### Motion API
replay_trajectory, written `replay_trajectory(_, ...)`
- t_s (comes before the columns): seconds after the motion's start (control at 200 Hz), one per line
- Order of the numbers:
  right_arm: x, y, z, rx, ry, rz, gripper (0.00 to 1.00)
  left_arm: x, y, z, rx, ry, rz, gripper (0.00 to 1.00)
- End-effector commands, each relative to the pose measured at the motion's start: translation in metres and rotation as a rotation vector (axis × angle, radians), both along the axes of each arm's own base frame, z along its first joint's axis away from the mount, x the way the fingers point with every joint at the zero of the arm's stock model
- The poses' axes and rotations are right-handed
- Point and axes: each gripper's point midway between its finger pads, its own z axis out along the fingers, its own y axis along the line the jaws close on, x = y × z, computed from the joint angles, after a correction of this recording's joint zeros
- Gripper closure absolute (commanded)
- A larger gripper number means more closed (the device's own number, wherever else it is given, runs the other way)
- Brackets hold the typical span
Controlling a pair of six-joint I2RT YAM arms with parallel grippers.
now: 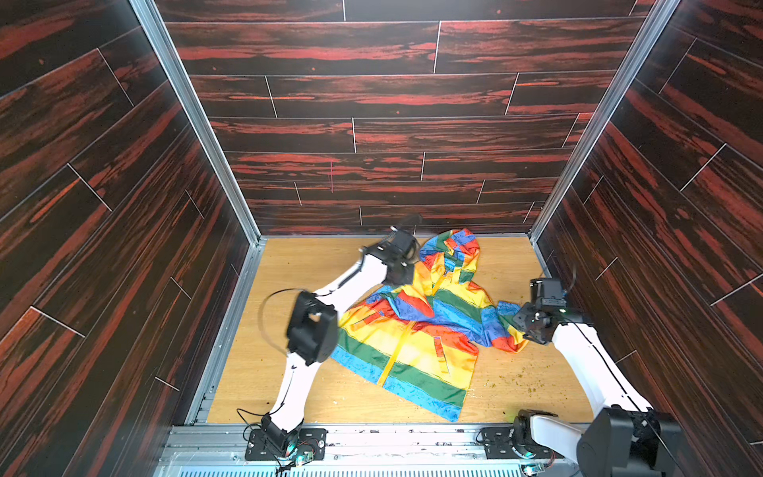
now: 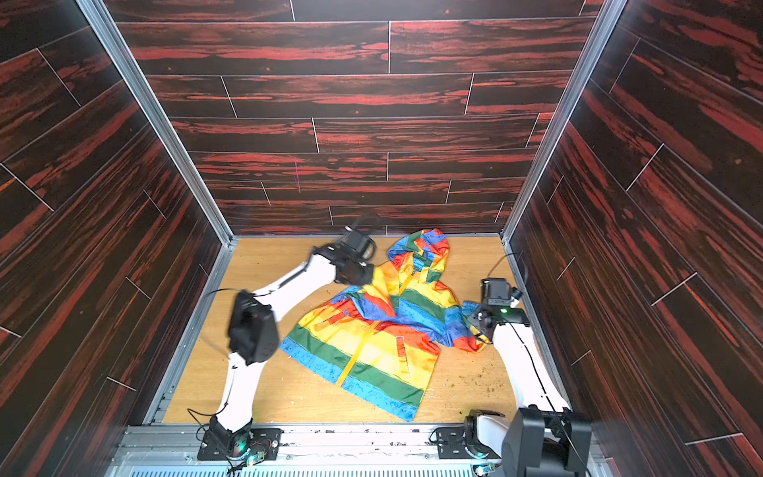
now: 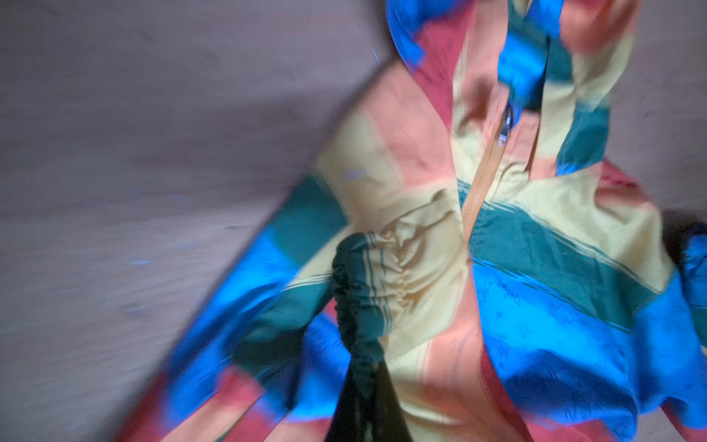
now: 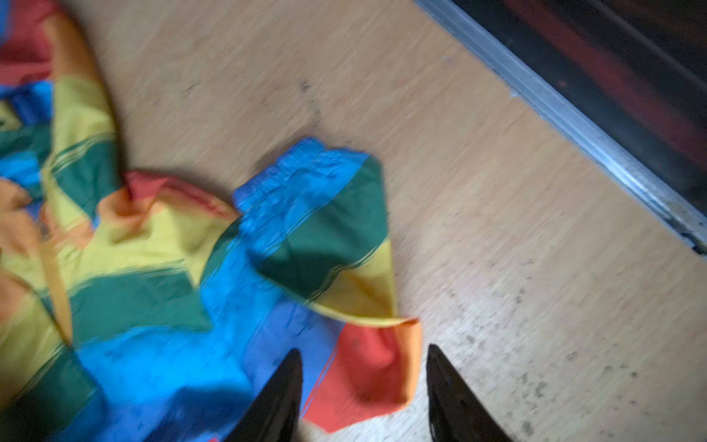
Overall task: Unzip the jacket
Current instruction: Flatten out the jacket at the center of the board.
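Jacket (image 1: 417, 330) lay on the desk (image 1: 309, 264), left pincer (image 3: 363, 382) clamped on its bunched green fabric, right pincer (image 4: 363, 348) apart astride the sleeve (image 4: 317, 214). Only the left wrist view showed the zipper pull (image 3: 505, 128), beyond that pincer; print on the blue stripe was unreadable.

Robot test booth, lab-type setup.
Boxed in by dark red wood-look wall panels (image 1: 371, 95) on metal frame posts (image 1: 194, 119), light wooden tabletop (image 1: 297, 268), two arm bases (image 1: 285, 444) bolted to a metal rail (image 1: 413, 437) up front.
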Motion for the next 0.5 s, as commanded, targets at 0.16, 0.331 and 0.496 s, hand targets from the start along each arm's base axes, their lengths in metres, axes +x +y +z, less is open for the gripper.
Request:
replay_trajectory(0.16,0.019,-0.001,-0.036,0.049,0.182,0.101,0.25,-0.003,0.088,0.027,0.034,-0.060,0.142,1.00)
replay_trajectory(0.331,0.037,-0.008,-0.039,0.011,0.274,0.160,0.27,-0.004,0.100,0.029,0.019,-0.052,0.148,1.00)
replay_trajectory(0.496,0.056,-0.015,-0.050,0.010,0.336,0.218,0.32,-0.006,0.098,0.031,0.011,-0.047,0.123,1.00)
